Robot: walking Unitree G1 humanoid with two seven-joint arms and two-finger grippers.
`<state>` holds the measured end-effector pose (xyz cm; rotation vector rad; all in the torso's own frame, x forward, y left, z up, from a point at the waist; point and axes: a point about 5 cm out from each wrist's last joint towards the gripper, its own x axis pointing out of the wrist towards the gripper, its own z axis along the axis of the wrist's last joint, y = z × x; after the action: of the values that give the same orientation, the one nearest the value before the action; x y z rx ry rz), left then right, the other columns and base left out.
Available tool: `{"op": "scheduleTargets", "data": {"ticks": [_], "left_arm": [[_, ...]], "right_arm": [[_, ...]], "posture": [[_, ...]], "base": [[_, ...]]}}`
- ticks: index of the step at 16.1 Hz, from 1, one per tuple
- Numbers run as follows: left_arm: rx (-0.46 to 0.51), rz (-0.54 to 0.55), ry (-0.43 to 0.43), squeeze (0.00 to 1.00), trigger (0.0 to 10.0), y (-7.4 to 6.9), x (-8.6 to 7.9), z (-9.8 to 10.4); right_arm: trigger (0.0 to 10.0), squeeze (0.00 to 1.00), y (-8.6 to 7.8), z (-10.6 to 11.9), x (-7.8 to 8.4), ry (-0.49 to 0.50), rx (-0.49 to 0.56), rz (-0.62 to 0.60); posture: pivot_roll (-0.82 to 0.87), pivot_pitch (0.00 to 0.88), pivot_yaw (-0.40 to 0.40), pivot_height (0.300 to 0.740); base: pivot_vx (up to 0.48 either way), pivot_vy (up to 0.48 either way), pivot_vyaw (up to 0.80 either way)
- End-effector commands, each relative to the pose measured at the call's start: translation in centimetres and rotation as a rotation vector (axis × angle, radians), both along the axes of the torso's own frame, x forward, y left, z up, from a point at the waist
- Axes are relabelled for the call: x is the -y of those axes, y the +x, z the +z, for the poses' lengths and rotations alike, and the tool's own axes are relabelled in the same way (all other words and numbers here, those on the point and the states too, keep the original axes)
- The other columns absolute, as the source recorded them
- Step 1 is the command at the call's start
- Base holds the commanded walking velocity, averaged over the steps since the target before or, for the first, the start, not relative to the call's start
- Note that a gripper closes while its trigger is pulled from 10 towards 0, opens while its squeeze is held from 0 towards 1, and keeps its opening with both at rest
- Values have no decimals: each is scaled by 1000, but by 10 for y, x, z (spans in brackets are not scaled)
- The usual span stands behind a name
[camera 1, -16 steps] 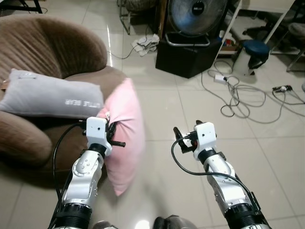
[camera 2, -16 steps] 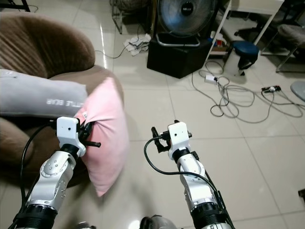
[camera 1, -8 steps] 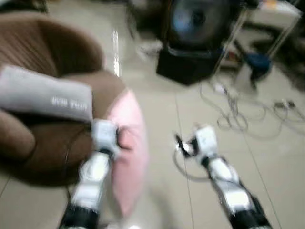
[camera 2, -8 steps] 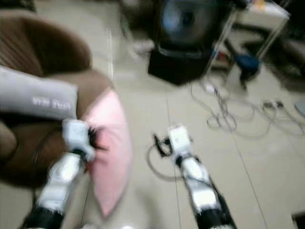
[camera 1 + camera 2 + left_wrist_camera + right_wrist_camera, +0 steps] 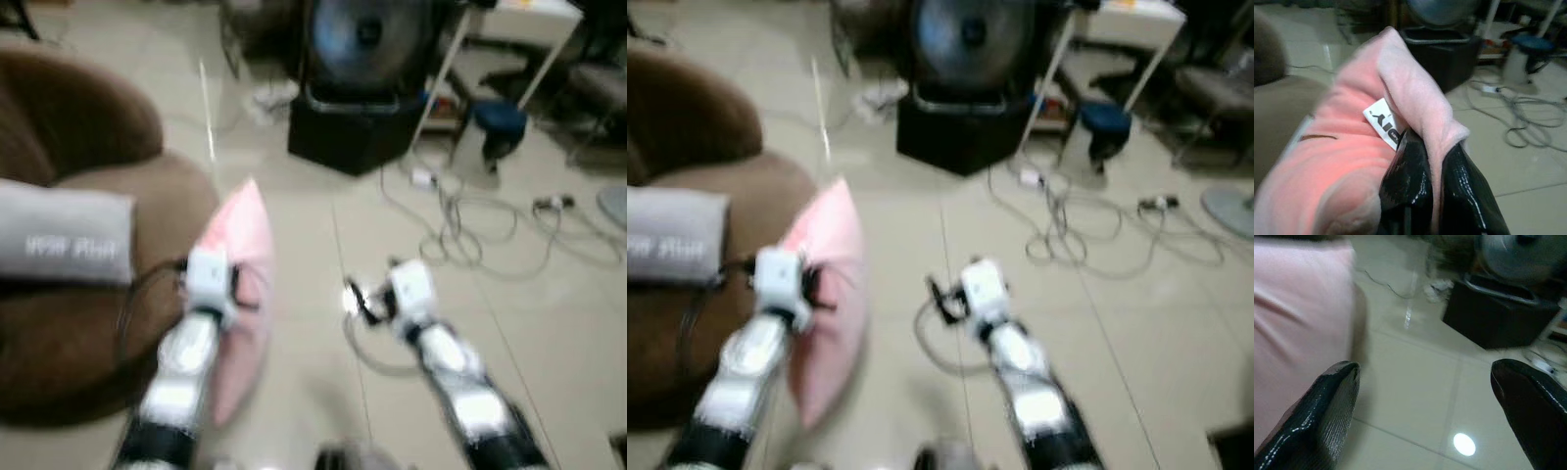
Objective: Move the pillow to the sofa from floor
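Tiled floor (image 5: pixel 323 294) — pink pillow (image 5: pixel 1352 147) in left gripper (image 5: pixel 1432 166) — brown sofa (image 5: pixel 88 196) beside.

Head pair: from my head, forward and down, blurred; both share pillow (image 5: pixel 240 284), sofa (image 5: pixel 88 255), fan (image 5: pixel 358 39).
Left wrist: close along my fingers (image 5: pixel 1408 176) onto pillow.
Right wrist: low, across floor (image 5: pixel 1420 387) toward fan.

Soft pink fabric pillow (image 5: pixel 1342 161), white tag, one edge pinched between left black fingers (image 5: pixel 1405 181), hanging upright beside brown sofa (image 5: pixel 88 323).
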<state>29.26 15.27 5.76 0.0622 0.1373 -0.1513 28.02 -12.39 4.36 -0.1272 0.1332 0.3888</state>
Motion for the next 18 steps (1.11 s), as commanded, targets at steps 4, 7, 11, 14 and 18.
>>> {"op": "scheduleTargets", "data": {"ticks": [4, 7, 11, 14, 18], "left_arm": [[57, 2, 34, 0, 0, 4, 0, 10], [65, 10, 40, 0, 0, 6, 1, 11], [70, 5, 81, 0, 0, 7, 4, 11], [75, 3, 92, 0, 0, 8, 8, 12], [77, 24, 134, 0, 0, 9, 6, 12]], "right_arm": [[10000, 184, 3, 6, -4, -10, 28, 13], [10000, 220, 3, 6, -5, -17, 21, 28], [10000, 282, 3, 4, -8, -35, 1, 47], [10000, 322, 3, 2, -9, -52, -8, 61], [10000, 349, 3, 1, -11, -57, -13, 70]], "posture": [[44, 114, -121, 740], [46, 113, -121, 740], [49, 112, -122, 740], [50, 111, -122, 740], [53, 113, -122, 740]], "base": [[461, 0, 444], [463, 0, 587], [414, -143, 584], [0, -451, 583], [67, -423, 586]]}}
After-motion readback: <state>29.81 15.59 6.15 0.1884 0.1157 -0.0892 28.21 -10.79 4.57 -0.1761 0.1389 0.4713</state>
